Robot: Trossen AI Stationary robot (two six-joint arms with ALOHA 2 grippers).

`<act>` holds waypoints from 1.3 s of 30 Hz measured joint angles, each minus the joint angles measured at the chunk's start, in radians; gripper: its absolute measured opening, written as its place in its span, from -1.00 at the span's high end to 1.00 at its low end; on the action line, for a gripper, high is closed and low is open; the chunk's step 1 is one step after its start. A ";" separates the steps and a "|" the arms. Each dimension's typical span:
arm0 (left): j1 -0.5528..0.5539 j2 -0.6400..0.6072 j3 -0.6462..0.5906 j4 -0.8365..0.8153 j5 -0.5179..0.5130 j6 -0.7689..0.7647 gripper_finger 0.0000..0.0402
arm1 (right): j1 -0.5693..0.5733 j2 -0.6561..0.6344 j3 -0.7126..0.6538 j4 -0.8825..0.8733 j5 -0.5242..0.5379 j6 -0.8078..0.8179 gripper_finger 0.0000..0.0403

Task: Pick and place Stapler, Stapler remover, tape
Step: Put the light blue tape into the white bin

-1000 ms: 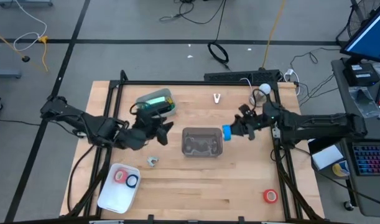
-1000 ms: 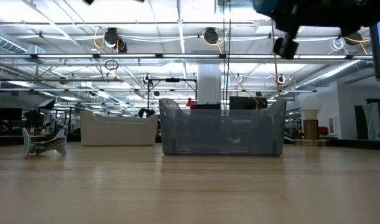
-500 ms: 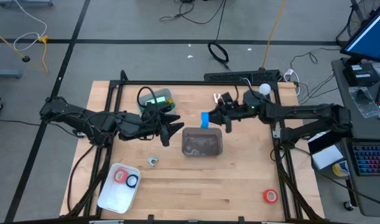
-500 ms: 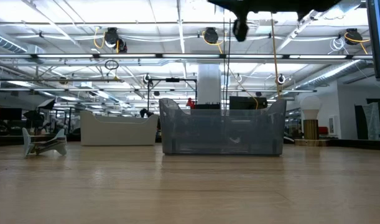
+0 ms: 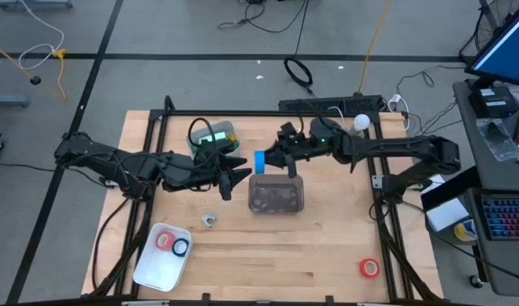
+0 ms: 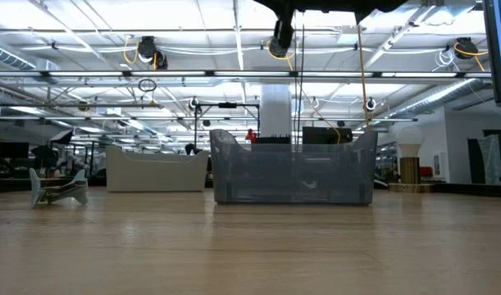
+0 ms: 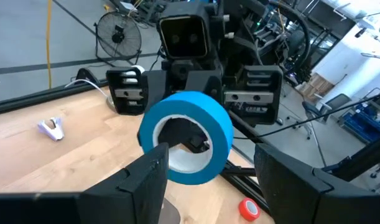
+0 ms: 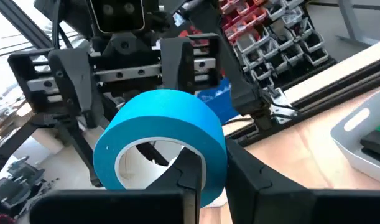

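My right gripper (image 5: 265,161) is shut on a blue tape roll (image 5: 259,161), held in the air just past the far left corner of the clear bin (image 5: 276,194). My left gripper (image 5: 235,177) hovers open at the bin's left side, pointing at the roll (image 7: 186,137) and touching nothing. The mint-green stapler (image 5: 213,138) lies in a pale tray at the far left. A small grey staple remover (image 5: 208,221) lies on the table near the bin. Red and blue rolls (image 5: 172,244) sit in a white tray; another red roll (image 5: 369,268) lies near the right corner. My right gripper has the blue roll by its wall (image 8: 205,158), one finger (image 8: 190,174) inside the centre hole and the other (image 8: 255,177) outside. The fingers come level from the table's right. The roll is lifted clear, standing on edge with its hole facing the left gripper.
A small white clip (image 7: 51,127) lies on the wood at the far side. The white tray (image 5: 149,268) sits at the near left corner. A black frame rail (image 5: 267,112) borders the table. Bare wood stretches along the near middle (image 5: 284,255).
My right gripper has carried the blue roll from the bin's right side toward the table's left, past the bin's far rim, staying shut on it. My left gripper has reached right toward the bin and then held still.
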 joint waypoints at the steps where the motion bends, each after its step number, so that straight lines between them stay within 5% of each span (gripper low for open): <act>1: 0.000 0.000 0.000 0.000 0.000 0.000 -0.18 | 0.000 0.010 0.011 -0.001 -0.005 0.000 0.84; 22: 0.061 0.016 0.000 -0.016 0.067 -0.033 -0.15 | -0.001 0.083 0.098 -0.012 -0.020 0.008 0.84; 26: 0.074 0.047 0.003 0.021 0.119 -0.062 0.08 | -0.001 0.093 0.102 0.003 -0.010 0.008 0.84; 32: 0.097 0.089 0.001 0.098 0.243 -0.008 0.78 | 0.001 0.090 0.098 -0.030 -0.042 0.001 0.84; 39: 0.094 0.097 0.001 0.040 0.247 -0.047 0.81 | -0.007 0.093 0.098 -0.073 -0.095 -0.081 0.54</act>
